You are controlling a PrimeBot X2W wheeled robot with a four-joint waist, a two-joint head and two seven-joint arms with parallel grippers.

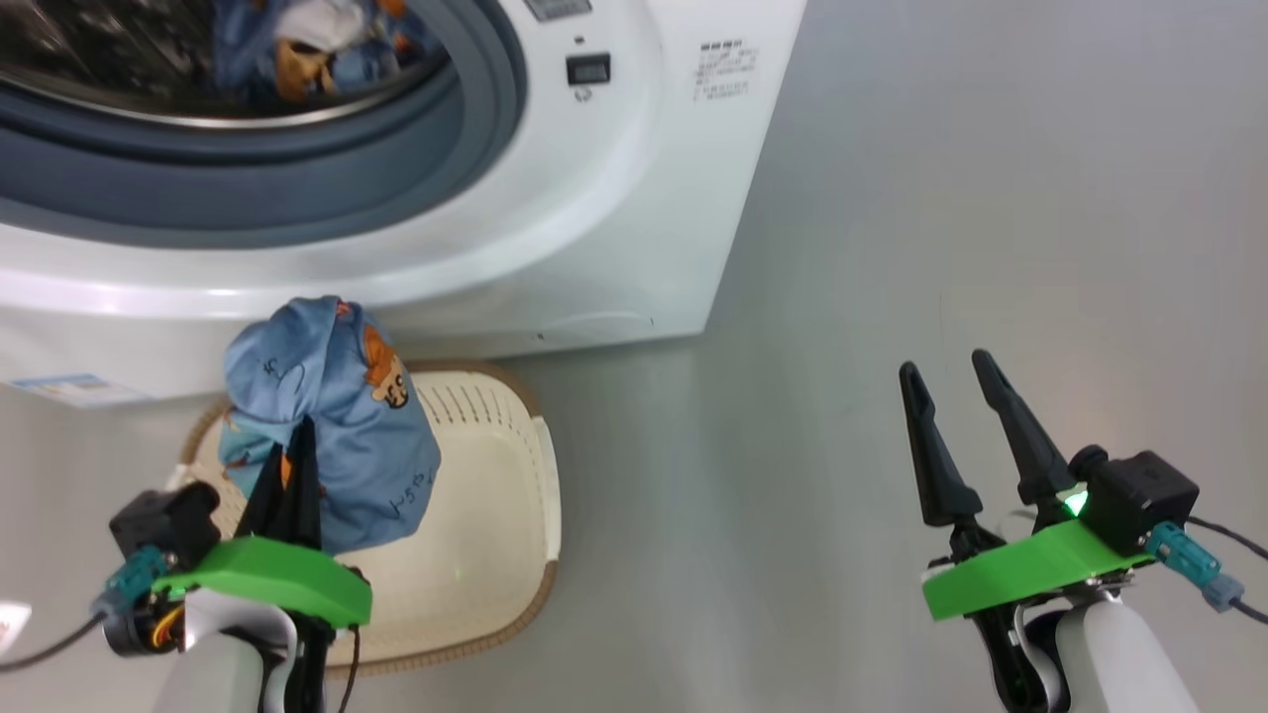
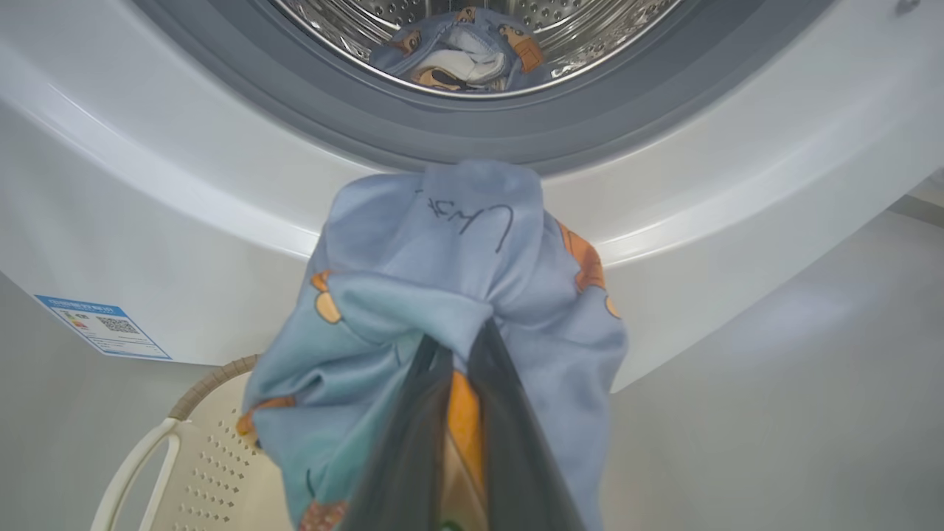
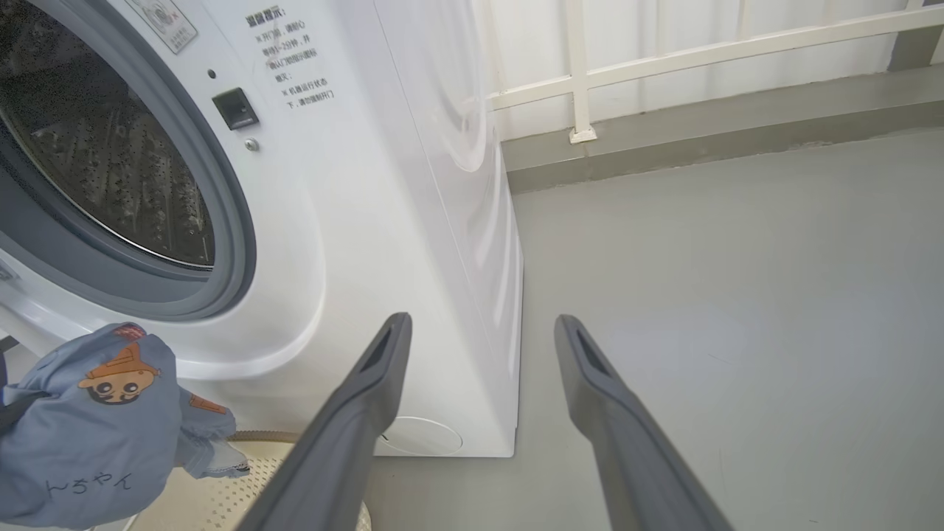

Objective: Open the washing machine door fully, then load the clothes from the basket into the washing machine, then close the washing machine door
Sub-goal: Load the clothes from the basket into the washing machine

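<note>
The washing machine (image 1: 555, 198) stands open, with its grey seal and steel drum showing. One of the light blue clothes (image 1: 307, 50) lies inside the drum. My left gripper (image 1: 297, 436) is shut on another blue garment (image 1: 337, 416) and holds it above the basket (image 1: 495, 515), just below the drum opening. In the left wrist view this garment (image 2: 442, 280) bunches around the left gripper (image 2: 457, 335), with the clothes in the drum (image 2: 457, 51) beyond. My right gripper (image 1: 946, 364) is open and empty over the floor, right of the machine. The washing machine door is out of view.
A blue label (image 2: 103, 328) sits low on the machine's front and a round white flap (image 3: 420, 435) near its bottom corner. Grey floor (image 1: 941, 198) stretches to the right of the machine. A white railing (image 3: 664, 51) and a kerb run along the far wall.
</note>
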